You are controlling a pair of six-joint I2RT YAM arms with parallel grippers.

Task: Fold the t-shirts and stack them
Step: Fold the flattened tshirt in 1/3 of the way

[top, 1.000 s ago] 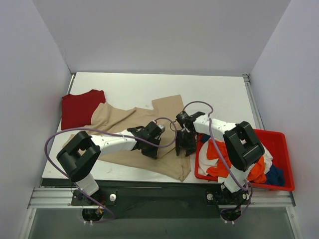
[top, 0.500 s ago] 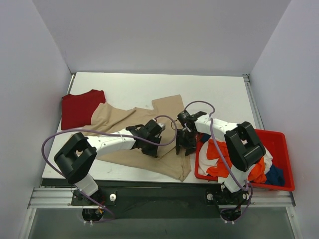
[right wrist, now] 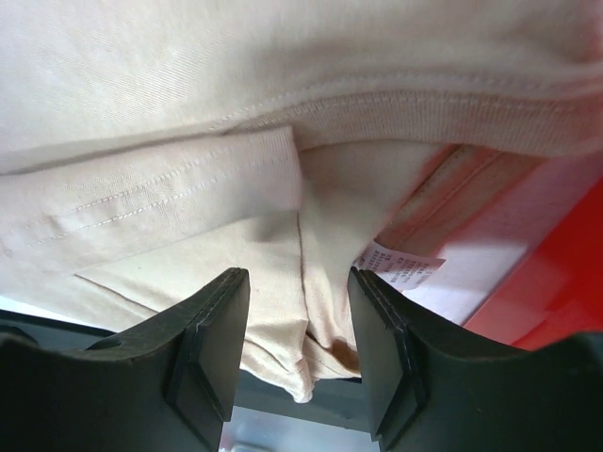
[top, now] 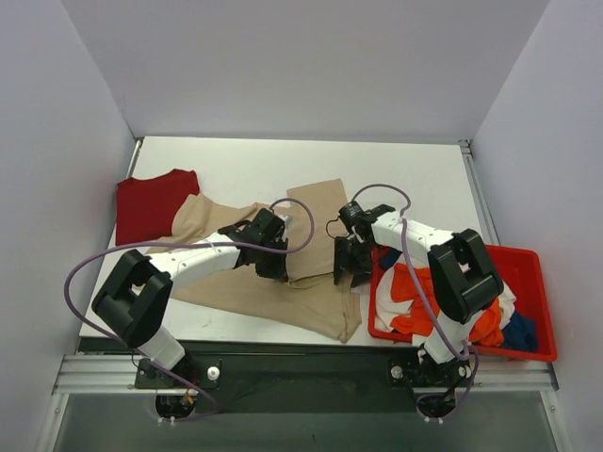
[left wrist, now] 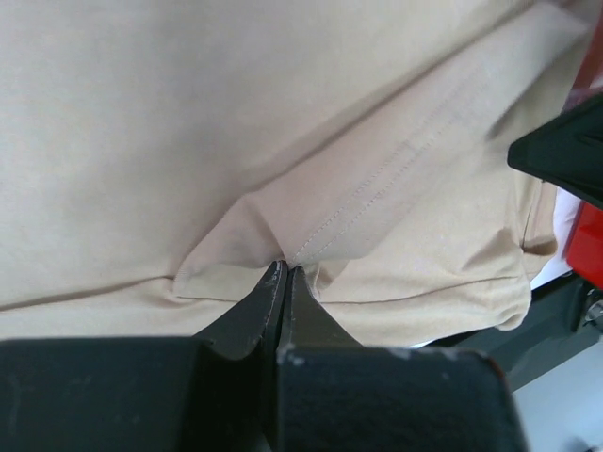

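A large beige cloth t-shirt (top: 273, 299) lies spread and rumpled across the middle of the overhead view, one sleeve-like flap reaching up toward centre. In the left wrist view a stitched hem (left wrist: 377, 188) is gathered into a small peaked fold; in the right wrist view its ribbed edge and a white care label (right wrist: 400, 268) show (the print is too small to read). A dark red cloth t-shirt (top: 151, 202) lies flat at the upper left, its lower corner under the beige one. At the lower right, a crumpled orange cloth t-shirt (top: 412, 320), a white cloth t-shirt (top: 384, 303) and a blue cloth t-shirt (top: 518, 331) are heaped together, unfolded.
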